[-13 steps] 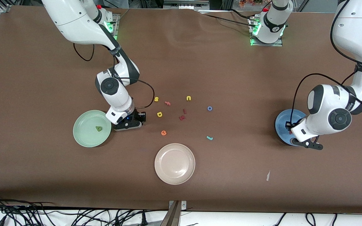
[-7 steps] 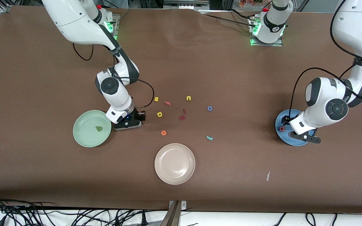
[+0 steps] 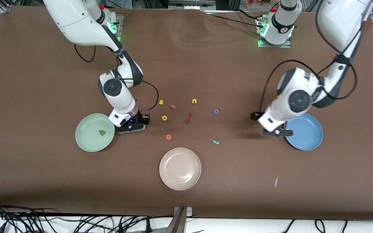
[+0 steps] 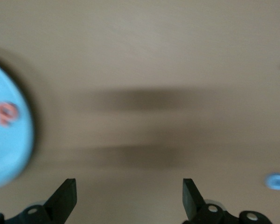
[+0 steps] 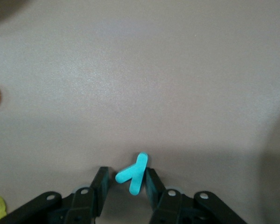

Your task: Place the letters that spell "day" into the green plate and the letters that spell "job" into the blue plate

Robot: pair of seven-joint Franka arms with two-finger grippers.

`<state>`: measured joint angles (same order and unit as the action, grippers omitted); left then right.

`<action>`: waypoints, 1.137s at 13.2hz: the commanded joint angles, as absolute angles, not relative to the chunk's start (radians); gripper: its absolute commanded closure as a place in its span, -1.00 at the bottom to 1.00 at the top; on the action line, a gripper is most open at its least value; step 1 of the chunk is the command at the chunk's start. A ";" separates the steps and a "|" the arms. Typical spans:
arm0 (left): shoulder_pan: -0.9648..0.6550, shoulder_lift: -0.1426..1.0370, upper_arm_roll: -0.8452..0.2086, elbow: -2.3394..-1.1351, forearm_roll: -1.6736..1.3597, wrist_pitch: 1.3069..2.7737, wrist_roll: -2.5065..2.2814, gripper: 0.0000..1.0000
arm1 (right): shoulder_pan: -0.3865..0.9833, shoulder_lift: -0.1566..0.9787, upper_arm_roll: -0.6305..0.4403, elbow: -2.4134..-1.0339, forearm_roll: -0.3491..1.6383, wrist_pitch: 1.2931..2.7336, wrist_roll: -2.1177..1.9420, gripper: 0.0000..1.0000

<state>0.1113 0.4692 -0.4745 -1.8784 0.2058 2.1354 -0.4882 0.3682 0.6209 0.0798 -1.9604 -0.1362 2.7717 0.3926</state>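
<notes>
The teal y [image 5: 134, 173] lies flat on the table between the jaws of my right gripper [image 5: 126, 183], which hangs low beside the green plate [image 3: 91, 142]. One finger touches the y and a thin gap shows at the other. A dark green a [image 3: 102, 132] lies in that plate. My left gripper [image 3: 269, 124] is open and empty over bare table beside the blue plate [image 3: 316, 136]. In the left wrist view the pinkish-red b [image 4: 5, 113] lies in the blue plate [image 4: 9, 149]. The yellow d [image 3: 164, 117], blue o [image 3: 216, 111] and teal j [image 3: 216, 142] lie loose mid-table.
A beige-white plate [image 3: 180, 168] sits nearest the front camera. The yellow s [image 3: 161, 102], pink f [image 3: 173, 106], yellow u [image 3: 194, 101], dark red letters [image 3: 188, 121] and orange e [image 3: 168, 137] lie scattered among the task letters.
My left gripper opened, left the red b in the blue plate and swung off the plate toward mid-table. The right gripper stayed in place.
</notes>
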 commanded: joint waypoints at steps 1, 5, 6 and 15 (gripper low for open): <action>-0.029 0.483 -0.480 -1.875 0.210 2.135 -0.717 -1.00 | 0.371 0.627 0.071 -1.987 -0.156 2.795 0.394 0.45; -0.113 0.555 -0.477 -1.881 0.212 2.247 -0.892 -1.00 | 0.371 0.626 0.071 -1.987 -0.156 2.795 0.393 0.59; -0.121 0.572 -0.477 -1.881 0.225 2.266 -0.917 -1.00 | 0.371 0.621 0.071 -1.987 -0.156 2.793 0.390 0.59; -0.195 0.681 -0.474 -1.829 0.351 2.328 -1.094 -0.96 | 0.308 0.442 -0.018 -2.011 -0.153 2.577 0.068 0.59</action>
